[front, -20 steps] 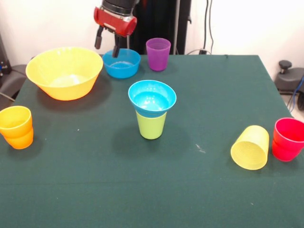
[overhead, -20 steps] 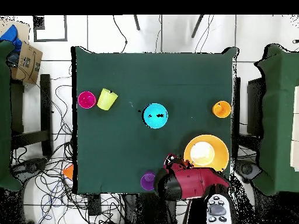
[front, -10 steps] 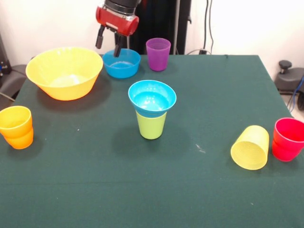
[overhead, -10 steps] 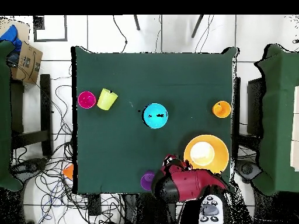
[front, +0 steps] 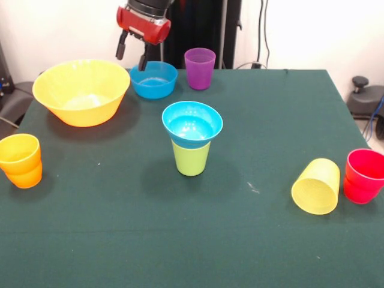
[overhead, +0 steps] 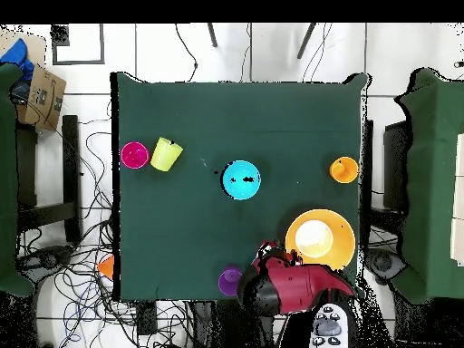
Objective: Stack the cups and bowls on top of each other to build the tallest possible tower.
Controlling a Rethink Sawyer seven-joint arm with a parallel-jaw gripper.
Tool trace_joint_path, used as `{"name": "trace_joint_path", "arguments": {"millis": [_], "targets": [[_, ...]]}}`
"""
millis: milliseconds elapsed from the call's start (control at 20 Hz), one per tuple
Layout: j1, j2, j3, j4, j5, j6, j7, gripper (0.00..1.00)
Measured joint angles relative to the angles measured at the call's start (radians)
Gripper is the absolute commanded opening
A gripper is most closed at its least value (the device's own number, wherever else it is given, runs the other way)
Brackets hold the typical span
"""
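A small blue bowl (front: 192, 123) sits in the mouth of a lime green cup (front: 191, 158) at the table's middle; this tower shows from above as a blue disc (overhead: 241, 179). My gripper (front: 132, 53) is open and empty, raised above the left rim of a second blue bowl (front: 153, 80) at the far edge. A purple cup (front: 200, 68) stands beside that bowl. A large yellow-orange bowl (front: 81, 91) is far left. An orange cup (front: 21, 160), a red cup (front: 363, 176) and a tipped yellow cup (front: 316, 186) stand apart.
The table (front: 240, 240) has a dark green cloth. In the overhead view the arm (overhead: 285, 285) covers the second blue bowl, next to the purple cup (overhead: 229, 281) and the big bowl (overhead: 319, 238). Cables lie on the floor around the table.
My gripper has drifted slightly left above the far blue bowl. Nothing on the table has moved.
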Motion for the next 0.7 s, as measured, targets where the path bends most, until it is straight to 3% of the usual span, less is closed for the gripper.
{"name": "trace_joint_path", "arguments": {"millis": [700], "targets": [[0.033,0.095,-0.055,-0.057,0.0,-0.012,0.0,1.0]]}}
